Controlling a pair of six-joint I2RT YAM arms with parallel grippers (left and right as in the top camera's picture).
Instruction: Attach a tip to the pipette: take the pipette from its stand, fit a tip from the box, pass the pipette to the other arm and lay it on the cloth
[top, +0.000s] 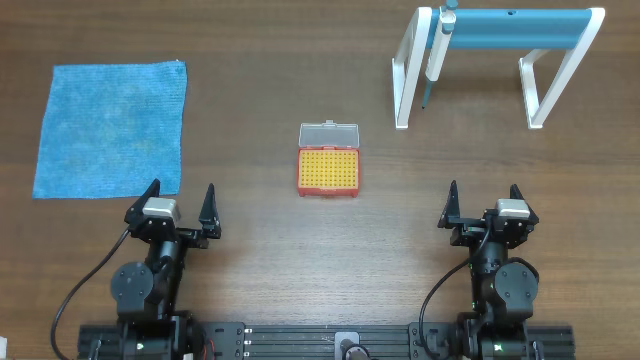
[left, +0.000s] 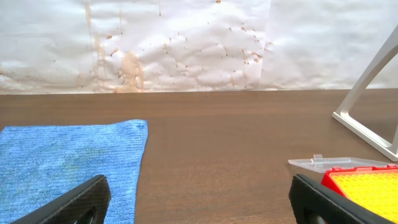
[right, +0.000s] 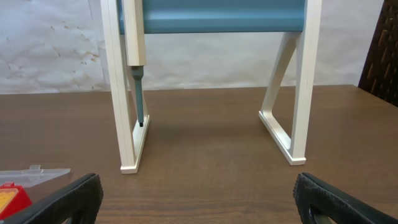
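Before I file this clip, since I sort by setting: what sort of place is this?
Probably a laboratory-style test bench: a slim pale pipette hangs on a white-and-blue stand, an open red box of yellow tips sits on the brown wooden table, and a blue cloth lies nearby.

Lab bench: pipette (top: 437, 55) on stand (top: 500, 40), tip box (top: 328, 172), wooden table (top: 300, 270).

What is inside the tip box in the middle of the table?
The tip box stands open, clear lid folded back. A yellow tip grid fills its red frame. The tips' lower ends are hidden, and whether every slot is filled cannot be told.
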